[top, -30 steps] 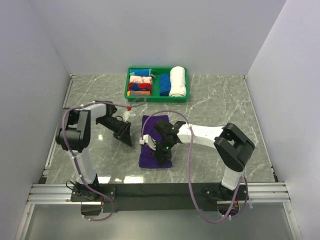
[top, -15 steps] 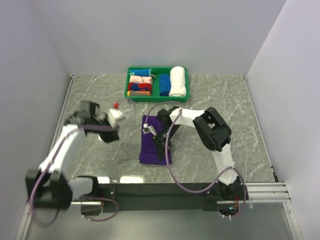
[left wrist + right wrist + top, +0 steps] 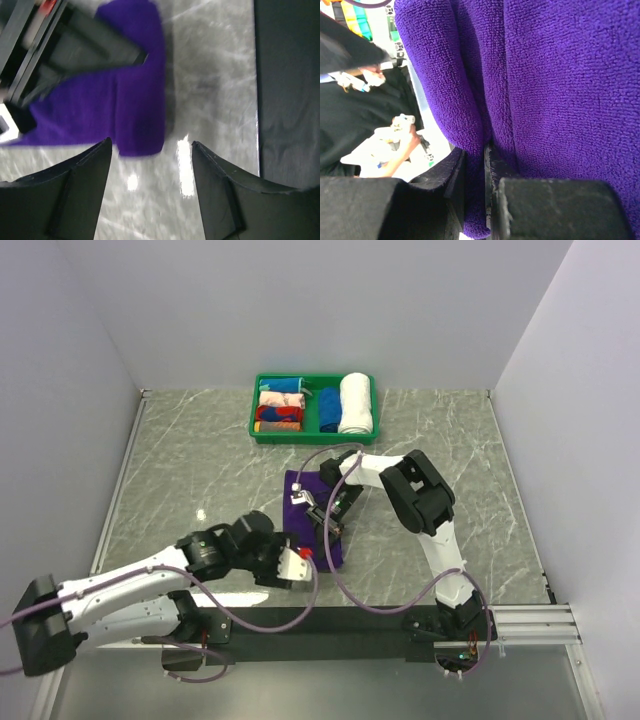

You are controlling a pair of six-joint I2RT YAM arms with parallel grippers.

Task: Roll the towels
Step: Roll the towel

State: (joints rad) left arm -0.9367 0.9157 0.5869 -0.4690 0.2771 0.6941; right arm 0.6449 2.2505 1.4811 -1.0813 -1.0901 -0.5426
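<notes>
The deep-purple towel (image 3: 330, 552) lies flat on the marble table, long side running away from the arms. My right gripper (image 3: 322, 517) rests on its middle, shut on a raised fold of the towel (image 3: 560, 90); in the right wrist view the cloth is pinched between the right gripper's (image 3: 475, 150) two dark fingers. My left gripper (image 3: 300, 562) hovers low at the towel's near left corner. In the left wrist view the left gripper (image 3: 151, 142) stands open, nothing between its fingers (image 3: 75, 195), and the towel's (image 3: 125, 100) rounded corner lies just beyond the fingertips.
A green tray (image 3: 313, 438) at the back holds a rolled white towel (image 3: 355, 402), a rolled blue towel (image 3: 329, 410) and several colourful rolls (image 3: 280, 405). The black base rail (image 3: 320, 620) runs along the near edge. Grey walls enclose the table on three sides.
The left arm has swung from the middle left of the table to the towel's near left corner, and its jaws have opened wider. The right gripper stays pinched on the towel.
</notes>
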